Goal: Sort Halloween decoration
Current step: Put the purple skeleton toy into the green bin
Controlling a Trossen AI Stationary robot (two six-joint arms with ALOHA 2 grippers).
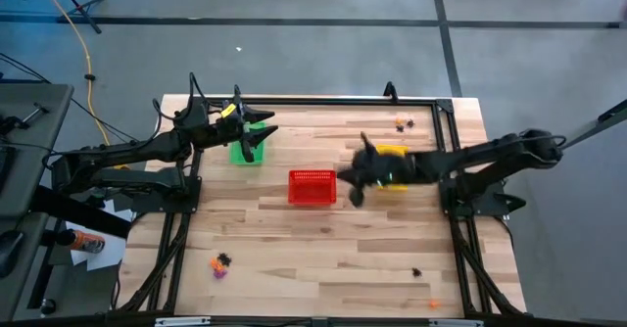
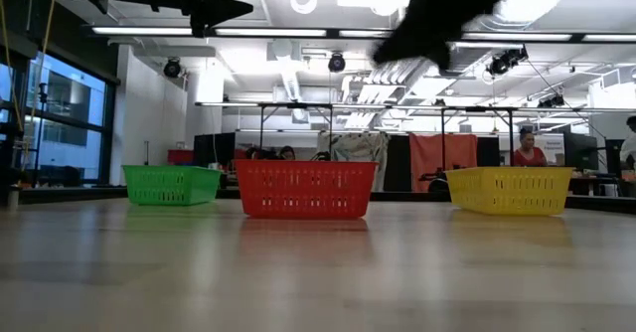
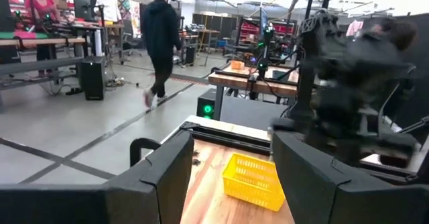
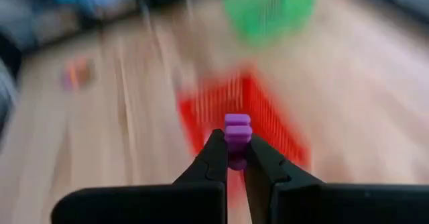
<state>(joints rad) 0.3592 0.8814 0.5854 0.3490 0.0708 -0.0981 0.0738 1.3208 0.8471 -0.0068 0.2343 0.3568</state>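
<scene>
A: Right gripper, status?

B: Pinched tight on a purple trinket. The piece sticks up between the fingertips, clear of the table.

A: Why hold it that way?

B: My guess is a tip pinch, because the thing is tiny; held by its lower part, so the top stays free to drop out when the jaws part.

A: Where is it heading?

B: Can't say for sure. Ahead of the gripper and below it is the red basket, with the green basket farther out beyond that. In the high view the right gripper hangs between the red basket and the yellow basket, nearer the red one. Judgement: carrying to a basket, sorting by colour.

A: Left gripper?

B: The left gripper sits over the green basket, fingers half open, nothing in them. Waiting.

A: Other trinkets?

B: Still loose on the table, all well apart from the right gripper: a purple and orange cluster far off toward the left arm's side at the near edge, a few pieces past the yellow basket at the far edge, a dark one and an orange one near the right arm's base side.

A: Baskets in a row why?

B: Probably one per colour, all within both arms' reach.
</scene>
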